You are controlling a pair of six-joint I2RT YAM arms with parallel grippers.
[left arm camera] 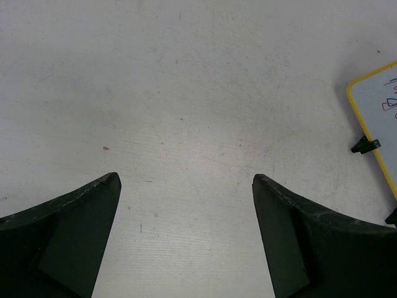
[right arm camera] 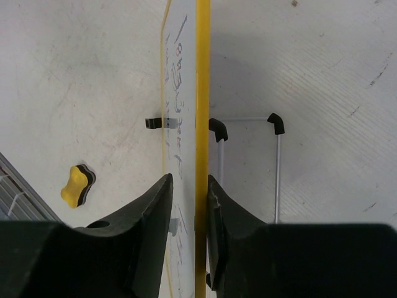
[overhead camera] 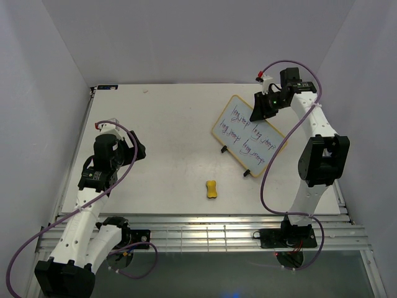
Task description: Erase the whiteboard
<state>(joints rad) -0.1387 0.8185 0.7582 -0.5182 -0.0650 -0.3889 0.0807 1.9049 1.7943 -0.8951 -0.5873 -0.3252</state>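
My left gripper [left arm camera: 186, 178]: fingers spread wide, nothing between them, only bare table [left arm camera: 186, 93] under them. It hangs over the left side of the table, well apart from everything else. From the left wrist, one rounded corner of the whiteboard [left arm camera: 379, 102] shows at the right edge, with a black foot [left arm camera: 366, 146] sticking out of its yellow frame.

Near middle of the table: the yellow eraser [overhead camera: 212, 189], lying on its own and touched by nothing. It sits just short of the whiteboard's near edge, apart from it.

Farther back and right: the whiteboard lies diagonally on the right half of the table. Face up toward the top camera, purple handwriting [overhead camera: 251, 133] in several lines across it. Two black feet on its near long side.

My right gripper [right arm camera: 189, 179] is at the far end of the board. The fingers are close together and straddle the yellow frame [right arm camera: 202, 74]. From the right wrist the board is seen almost edge-on. The finger [right arm camera: 231, 223] on the back side sits right against the frame. The finger [right arm camera: 146, 230] on the written side overlaps the white face, with a sliver of board showing between its tip and the yellow edge. Can't tell if it presses, so can't call it a firm grip.

Behind the board from that view is a thin wire stand [right arm camera: 277, 167] with black tips, over the table.
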